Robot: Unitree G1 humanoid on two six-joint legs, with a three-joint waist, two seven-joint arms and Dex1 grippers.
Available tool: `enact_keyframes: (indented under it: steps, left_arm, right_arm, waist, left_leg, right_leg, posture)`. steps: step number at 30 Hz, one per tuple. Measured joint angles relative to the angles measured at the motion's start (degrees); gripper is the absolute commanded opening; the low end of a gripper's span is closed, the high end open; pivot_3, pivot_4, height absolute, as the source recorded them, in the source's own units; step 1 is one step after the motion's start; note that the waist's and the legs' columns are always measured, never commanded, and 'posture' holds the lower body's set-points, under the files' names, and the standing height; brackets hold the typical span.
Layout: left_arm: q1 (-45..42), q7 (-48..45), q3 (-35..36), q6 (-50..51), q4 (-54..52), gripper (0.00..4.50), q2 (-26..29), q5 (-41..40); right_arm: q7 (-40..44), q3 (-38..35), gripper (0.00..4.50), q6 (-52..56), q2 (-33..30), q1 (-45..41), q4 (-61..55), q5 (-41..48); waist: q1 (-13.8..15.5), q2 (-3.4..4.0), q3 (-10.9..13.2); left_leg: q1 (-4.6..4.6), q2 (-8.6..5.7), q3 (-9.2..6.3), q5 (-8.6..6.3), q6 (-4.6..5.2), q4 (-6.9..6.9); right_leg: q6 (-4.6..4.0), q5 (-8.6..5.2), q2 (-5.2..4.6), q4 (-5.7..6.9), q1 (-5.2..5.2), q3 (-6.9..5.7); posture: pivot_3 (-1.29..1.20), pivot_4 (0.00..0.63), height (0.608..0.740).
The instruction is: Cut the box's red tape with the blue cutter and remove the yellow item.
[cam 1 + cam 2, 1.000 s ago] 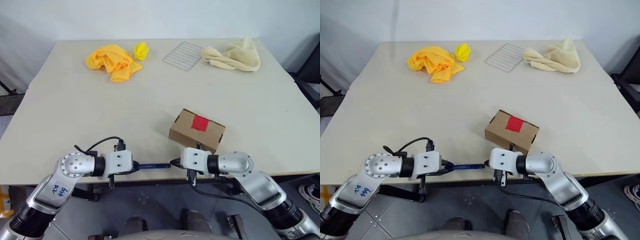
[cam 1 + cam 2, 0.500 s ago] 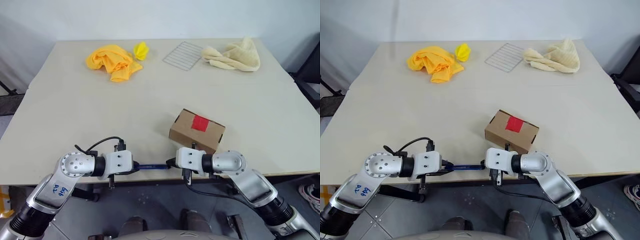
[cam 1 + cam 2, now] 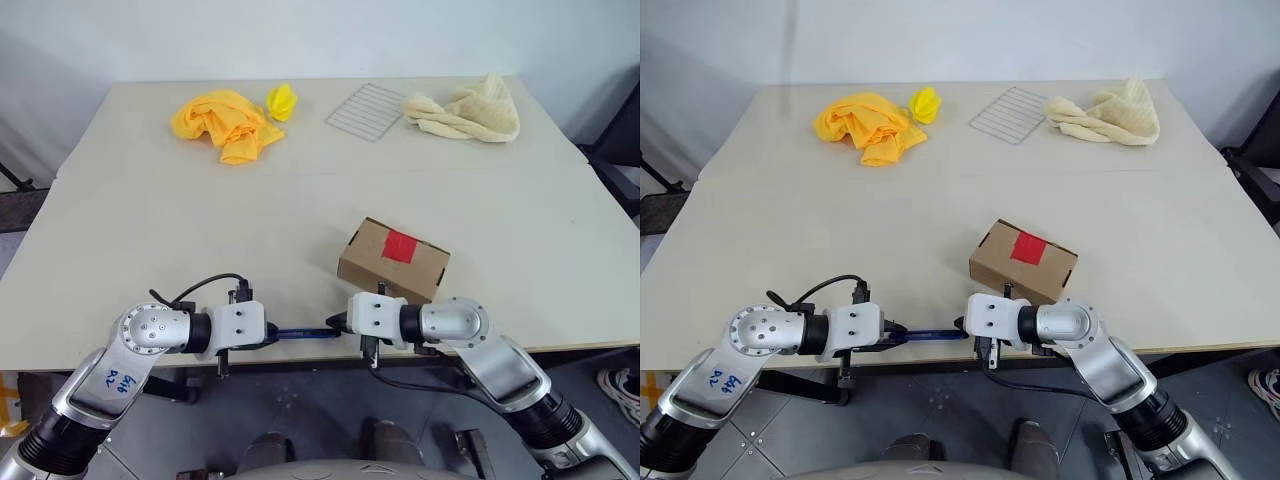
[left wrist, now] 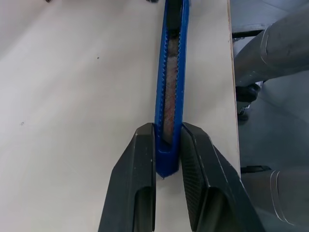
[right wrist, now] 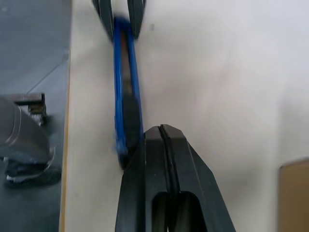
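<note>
The box (image 3: 393, 262), a small brown carton with closed flaps, sits near the table's front edge with the red tape (image 3: 400, 246) on its top. What it holds is hidden, so the yellow item is out of view. The blue cutter (image 3: 305, 333) lies level along the front edge, and my left gripper (image 4: 167, 140) is shut on one end of it. My right gripper (image 5: 161, 130) is shut with nothing between its fingers. Its tips sit right at the cutter's (image 5: 125, 92) other end, just in front of the box.
At the back of the table (image 3: 150, 230) lie an orange cloth (image 3: 225, 122) with a small yellow wad (image 3: 282, 100) beside it, a wire rack (image 3: 367, 110) and a cream towel (image 3: 467, 112). The table's front edge runs just under both grippers.
My right gripper has shifted a little to the left, closing in on the cutter's free end. The left gripper, cutter and box have stayed put.
</note>
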Motion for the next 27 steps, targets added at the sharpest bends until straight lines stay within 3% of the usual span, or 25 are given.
enact_keyframes:
  steps: [11, 27]
  left_arm:
    - [0.01, 0.56, -0.27, 2.31, -1.30, 0.44, 0.00, 0.27]
    - [0.14, 1.03, -0.41, 4.01, -2.45, 0.44, 0.00, 0.88]
  right_arm:
    - [0.86, -1.17, 0.04, 1.61, -2.37, 3.01, -2.48, 1.11]
    - [1.94, 2.62, 0.04, -4.99, -1.28, 1.43, 2.55, -1.01]
  waist:
    - [0.04, 0.00, 0.00]
    - [-0.04, 0.01, -0.02]
  left_leg:
    - [0.01, -0.01, 0.00, -0.01, 0.02, 0.00]
    - [0.06, 0.00, 0.01, -0.01, 0.02, 0.02]
  right_leg:
    - [0.00, 0.00, 0.00, 0.01, 0.01, 0.02]
    - [0.00, 0.00, 0.00, 0.03, 0.03, 0.03]
  posture:
    - [0.00, 0.150, 0.740]
    - [0.00, 0.150, 0.740]
